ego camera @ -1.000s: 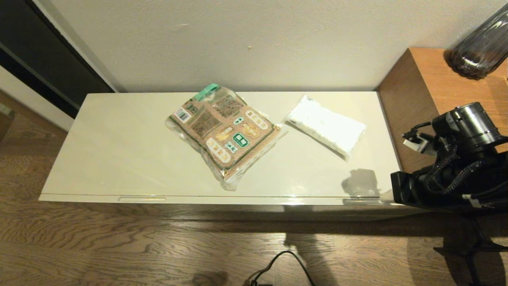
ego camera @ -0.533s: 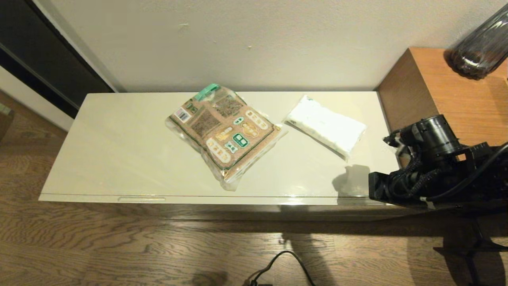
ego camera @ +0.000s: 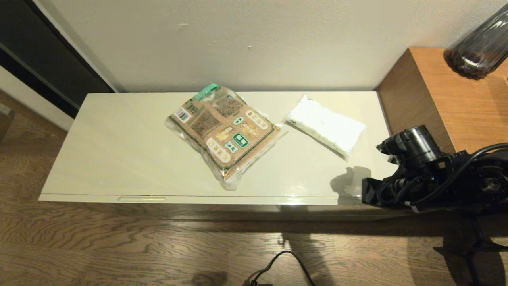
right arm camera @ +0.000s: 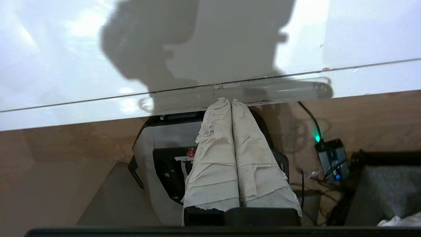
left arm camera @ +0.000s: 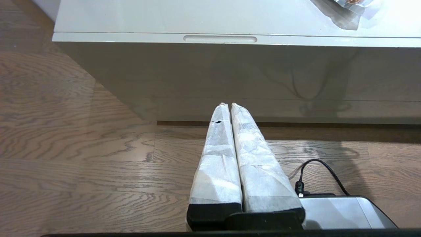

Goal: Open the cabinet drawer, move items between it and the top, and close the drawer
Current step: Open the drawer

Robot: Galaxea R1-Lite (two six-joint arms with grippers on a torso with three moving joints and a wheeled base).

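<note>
Nothing is done yet: the right gripper (right arm camera: pixel 229 100), fingers pressed together and empty, noses at the cabinet drawer's recessed slot (right arm camera: pixel 289 87). The drawer (ego camera: pixel 198 200) sits closed. Behind that slot, printed packet (ego camera: pixel 224 133) and white pack (ego camera: pixel 325 127) lie on the top (ego camera: pixel 119 151). The left gripper (left arm camera: pixel 227 105), closed, hangs low before the cabinet.

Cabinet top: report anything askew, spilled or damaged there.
Nothing spilled or damaged. The brown-and-green packet and the white pack both lie flat but skewed to the edges of the top, apart from each other. The drawer is shut.
</note>
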